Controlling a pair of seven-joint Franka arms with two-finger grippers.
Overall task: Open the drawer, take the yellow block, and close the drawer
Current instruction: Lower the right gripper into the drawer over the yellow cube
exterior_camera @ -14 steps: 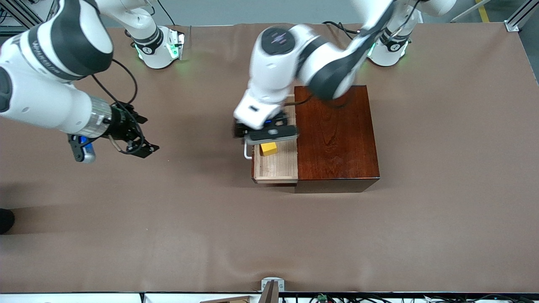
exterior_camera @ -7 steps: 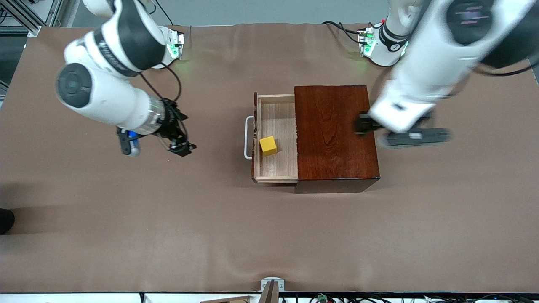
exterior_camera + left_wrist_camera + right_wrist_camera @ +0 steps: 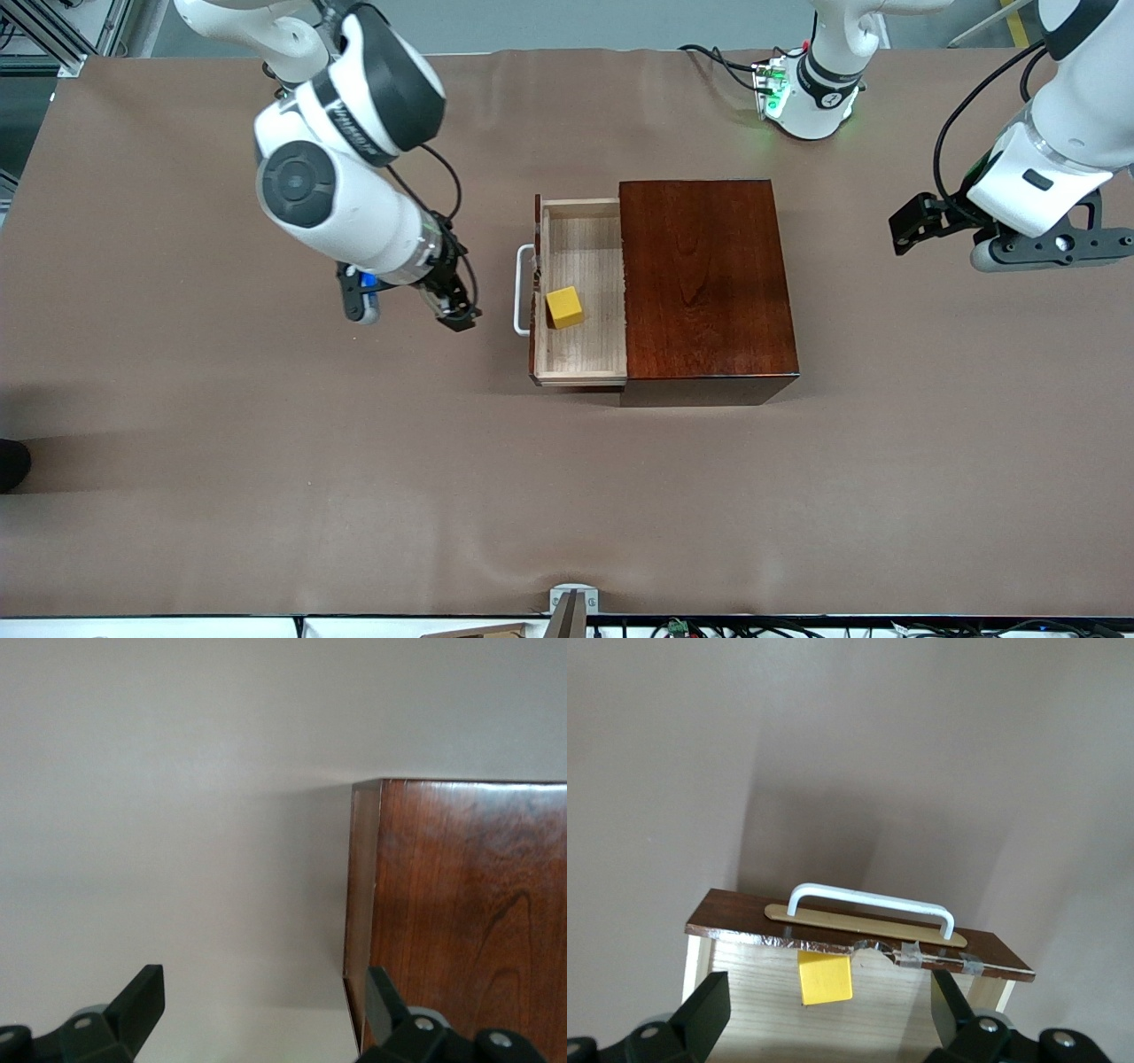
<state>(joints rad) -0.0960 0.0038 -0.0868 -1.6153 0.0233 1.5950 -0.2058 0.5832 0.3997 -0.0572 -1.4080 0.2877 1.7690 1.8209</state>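
Yellow block point(image 3: 564, 307) in open drawer point(image 3: 580, 354) looks light, rigid: pinch its flat sides; right gripper point(image 3: 452, 312) spread empty near handle point(image 3: 523, 291), left gripper point(image 3: 952, 226) spread, waiting

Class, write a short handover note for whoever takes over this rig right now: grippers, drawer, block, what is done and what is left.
Right gripper: open, empty, over the table beside the drawer's handle.
Left gripper: open, empty, over the table at the left arm's end, beside the wooden box.
Drawer: pulled open.
Yellow block: lies in the drawer, untouched.
Done: opening the drawer.
Left: grasp and lift out the block, then push the drawer shut.
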